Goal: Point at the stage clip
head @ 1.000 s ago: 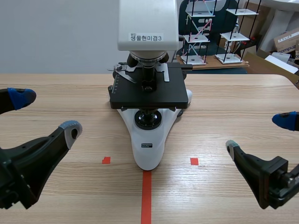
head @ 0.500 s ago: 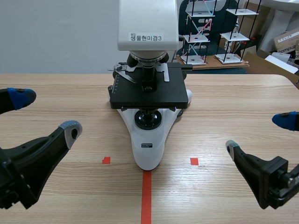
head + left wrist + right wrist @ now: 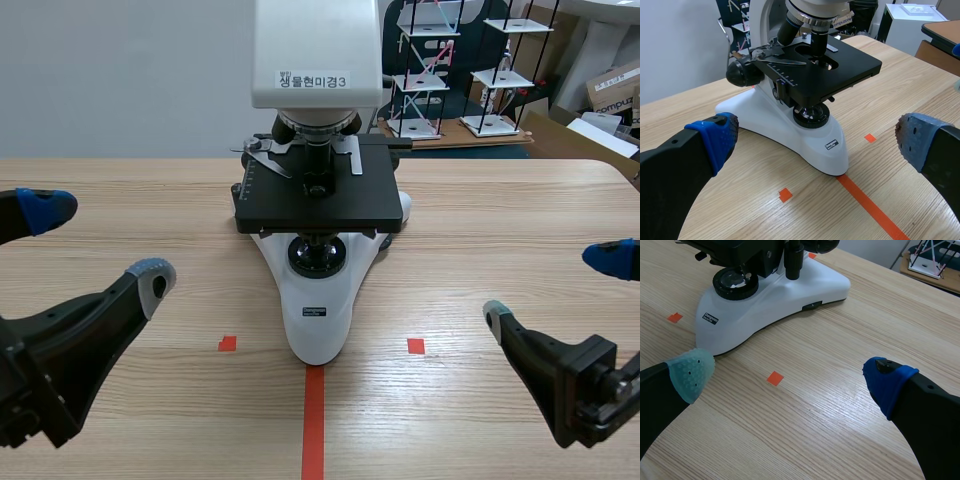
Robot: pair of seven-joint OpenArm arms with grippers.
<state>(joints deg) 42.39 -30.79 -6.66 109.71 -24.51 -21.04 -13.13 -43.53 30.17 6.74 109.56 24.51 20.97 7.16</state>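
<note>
A white microscope with a black stage stands at the table's middle. Its metal stage clip lies on the stage's rear left, under the objectives; in the left wrist view the stage clip sits well ahead of my fingers. My left gripper hangs open low at the left, far from the microscope. My right gripper is open at the right, nothing between its fingers. In the right wrist view the microscope's base and lamp lens show ahead of the open gripper.
Orange-red tape marks lie in front of the microscope. Behind the table stand molecule-like model racks and cardboard boxes. The table's right corner is rounded.
</note>
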